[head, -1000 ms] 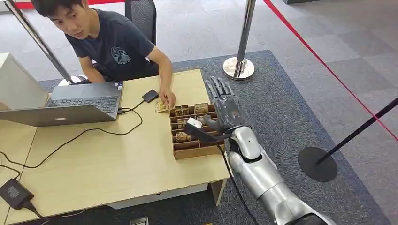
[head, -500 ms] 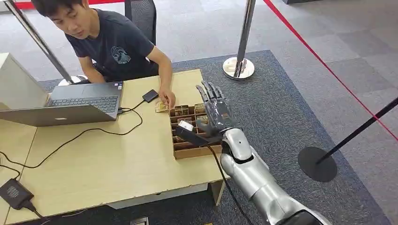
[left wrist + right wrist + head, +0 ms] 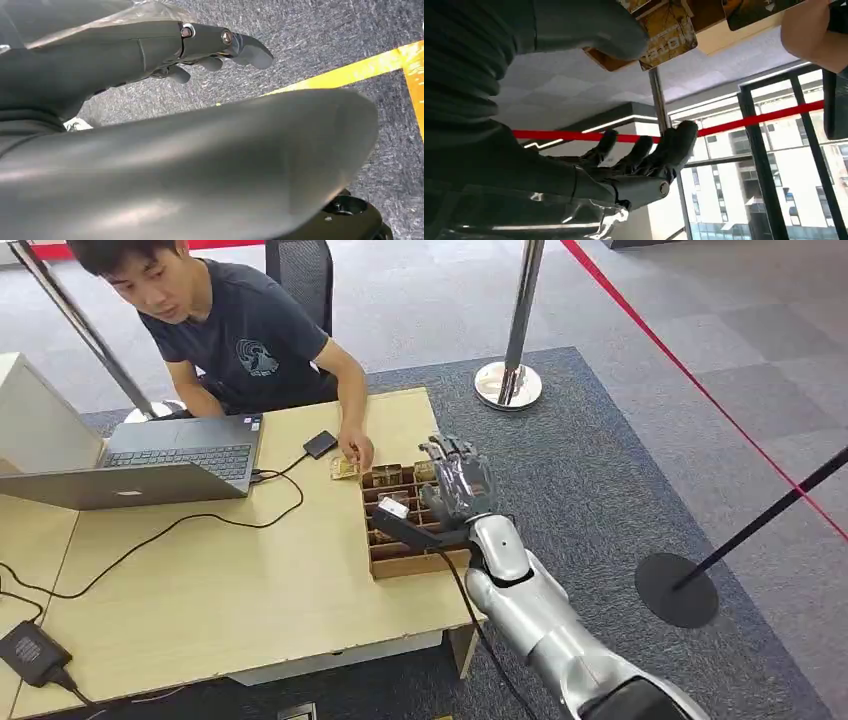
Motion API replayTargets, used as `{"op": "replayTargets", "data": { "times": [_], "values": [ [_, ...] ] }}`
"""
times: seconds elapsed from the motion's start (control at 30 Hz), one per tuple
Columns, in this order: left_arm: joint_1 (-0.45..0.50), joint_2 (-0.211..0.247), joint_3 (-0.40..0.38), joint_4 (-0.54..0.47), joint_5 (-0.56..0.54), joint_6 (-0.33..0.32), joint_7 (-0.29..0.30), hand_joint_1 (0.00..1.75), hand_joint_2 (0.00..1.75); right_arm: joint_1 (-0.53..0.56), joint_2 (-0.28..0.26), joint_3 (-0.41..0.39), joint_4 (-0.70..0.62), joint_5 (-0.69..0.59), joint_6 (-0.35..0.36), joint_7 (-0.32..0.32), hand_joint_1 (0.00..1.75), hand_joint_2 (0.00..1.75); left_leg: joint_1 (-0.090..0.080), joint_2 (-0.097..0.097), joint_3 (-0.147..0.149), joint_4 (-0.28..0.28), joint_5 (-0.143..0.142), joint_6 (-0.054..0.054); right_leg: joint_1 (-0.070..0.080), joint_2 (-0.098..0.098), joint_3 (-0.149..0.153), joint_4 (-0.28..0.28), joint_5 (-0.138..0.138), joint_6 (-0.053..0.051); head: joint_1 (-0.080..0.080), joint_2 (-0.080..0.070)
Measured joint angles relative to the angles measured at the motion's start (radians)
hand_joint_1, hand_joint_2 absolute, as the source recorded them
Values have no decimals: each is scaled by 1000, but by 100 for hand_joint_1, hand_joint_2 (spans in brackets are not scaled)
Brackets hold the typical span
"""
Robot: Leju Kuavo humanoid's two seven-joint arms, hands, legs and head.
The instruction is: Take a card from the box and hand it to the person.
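Cards, thin printed yellow-brown rectangles, stand on edge in the slots of a shallow wooden divided box near the right edge of the pale wooden bench. Nearest the viewer, the silver right arm rises from below; its grey right hand hangs over the box's right side, palm toward the slots, fingers apart and somewhat curled, holding nothing. The left hand hangs over grey carpet beside the body, its fingers loosely curled around nothing. One further card lies flat on the bench just beyond the box's far left corner, under the person's hand. Farther back sit a small black device, a grey laptop toward the left edge, and the seated person in a dark shirt. Judged by appearance, a card is light, thin, fairly stiff yet bendable, with a smooth, slippery face; closely packed neighbours may lift with it. The exposed upper edge, pinched on both faces between thumb and fingers, seems the best hold.
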Motion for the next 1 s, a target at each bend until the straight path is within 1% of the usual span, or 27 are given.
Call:
{"op": "replayTargets", "data": {
  "times": [0.03,0.07,0.1,0.13,0.17,0.23,0.3,0.33,0.37,0.4,0.47,0.5,0.53,0.57,0.6,0.63,0.73,0.77,0.8,0.87,0.9,0.97,1.0],
  "values": [
    [0,0,0,0,0,0,0,0,0,0,0,0,3,0,0,0,105,175,0,0,0,0,0,0,0,0,0,0,0,0,0,0],
    [0,0,0,0,0,0,0,0,0,0,0,0,7,0,0,0,127,175,0,0,0,0,0,0,0,0,0,0,0,0,0,0],
    [0,0,0,0,0,0,2,0,0,0,0,0,11,1,-2,0,122,175,0,0,0,0,0,0,0,0,0,0,0,0,0,0],
    [0,0,0,0,-1,0,2,0,0,0,0,0,13,2,-3,0,108,175,0,0,0,0,0,0,0,0,0,0,0,0,0,0],
    [0,0,0,0,-2,0,2,0,0,0,0,0,15,2,-3,0,103,175,0,0,0,0,0,0,0,0,0,0,1,0,0,0],
    [0,0,0,0,-2,0,3,0,0,0,0,-1,19,5,-6,0,110,175,0,0,0,0,1,0,0,0,0,0,1,0,0,0],
    [0,0,0,0,-3,0,3,0,0,0,0,-1,21,7,-6,0,103,175,0,0,0,0,1,0,0,0,0,0,1,0,0,0],
    [0,0,0,0,-3,0,3,0,0,0,0,-2,21,8,-6,0,106,175,0,0,0,0,1,0,0,0,0,0,1,0,0,0],
    [0,0,0,0,-3,0,2,0,0,0,0,-2,23,8,-6,-1,103,175,0,0,0,0,1,0,0,0,0,0,1,0,0,0],
    [0,0,0,0,-3,0,3,0,0,0,-1,-2,24,8,-6,0,110,175,0,0,0,0,1,0,0,0,-1,0,1,0,0,0],
    [0,0,0,0,-5,0,2,0,0,0,-1,-2,24,9,-6,0,110,175,0,0,-1,0,1,0,0,0,-1,0,1,0,0,0],
    [0,0,0,0,-5,0,2,0,0,0,-2,-2,24,9,-6,0,103,175,0,0,-1,0,1,0,0,0,-1,0,1,0,0,0],
    [0,0,0,0,-6,0,3,0,0,0,-2,-2,26,10,-6,0,91,175,0,0,-1,0,1,0,0,0,-1,0,1,0,0,0],
    [0,0,0,0,-8,0,2,0,0,0,-2,-2,29,10,-6,0,103,175,0,0,-1,0,1,0,0,0,-1,0,2,0,0,0],
    [0,0,0,0,-8,0,3,0,0,1,-2,-2,31,10,-6,-1,96,175,0,0,-1,0,2,0,0,0,-1,0,2,0,0,0],
    [0,0,0,0,-9,0,3,0,0,1,-2,-2,34,10,-6,-1,101,175,0,0,-1,0,2,0,0,0,-1,0,2,0,0,0],
    [0,0,0,0,-10,0,3,0,0,1,-2,-2,40,10,-5,-2,103,175,0,0,-1,0,2,0,0,0,-1,0,2,0,0,0],
    [0,0,0,0,-10,0,3,0,0,1,-2,-2,42,10,-5,-2,108,175,0,0,-1,0,2,-1,0,0,-1,0,2,0,0,0],
    [0,0,0,0,-10,0,3,0,0,1,-2,-2,44,10,-5,-2,94,175,0,0,-1,0,2,-1,0,0,-1,0,2,0,0,0],
    [0,0,0,0,-10,0,3,0,0,1,-2,-2,48,10,-3,-2,94,175,0,0,-1,0,2,-1,0,0,-1,0,2,0,0,0],
    [0,0,0,0,-10,0,4,0,0,1,-2,-2,49,10,-3,-2,99,175,0,0,-1,0,2,-1,0,0,-1,0,2,0,0,0],
    [0,0,0,0,-10,0,4,0,0,0,0,-2,53,11,-2,-2,98,175,0,0,-1,0,2,-1,0,0,-1,0,2,0,0,0],
    [0,0,0,0,-10,0,5,0,0,0,1,-2,55,11,-1,-2,108,175,0,0,-1,0,2,-1,0,0,-1,0,2,0,0,0]
  ]
}}
